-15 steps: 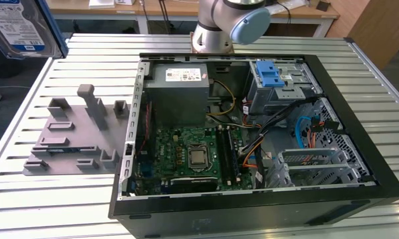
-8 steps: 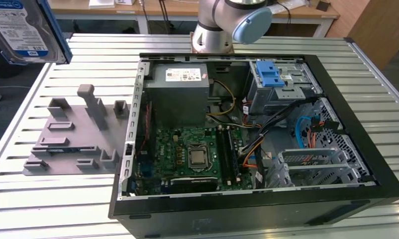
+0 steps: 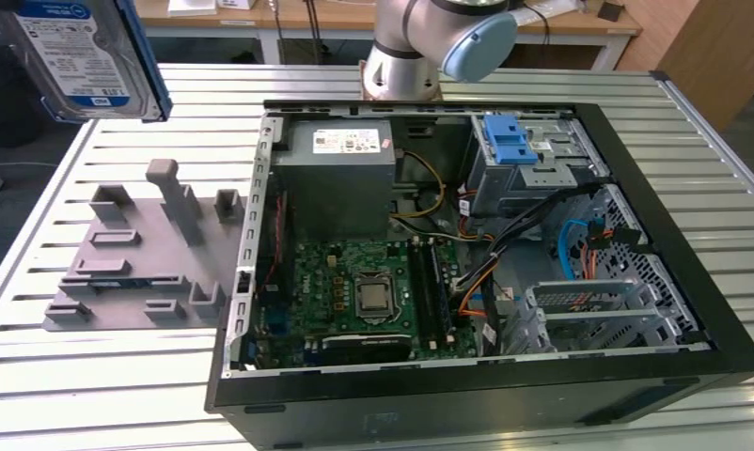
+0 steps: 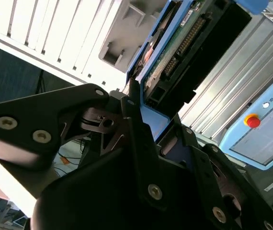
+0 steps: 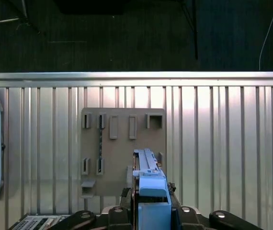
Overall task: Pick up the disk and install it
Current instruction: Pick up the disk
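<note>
Clamping the flat rectangular silver disk [image 3: 83, 56] with its white label, blue band and blue plastic bracket, gripped it by the bracket's sides, with the black hand [image 4: 155, 125] closed tight on it in the second wrist view. Held it high, well apart from the slatted metal worktop [image 3: 126, 395] and above the grey plastic holding fixture [image 5: 122, 143], probably to stay free of the fixture's upright posts. Held it edge-on with the circuit-board side exposed, seemingly suited to sliding into a slot. Hung well apart from the open black computer case [image 3: 478, 399] and its silver metal cage with blue latch [image 3: 527, 155]; not yet installed.
</note>
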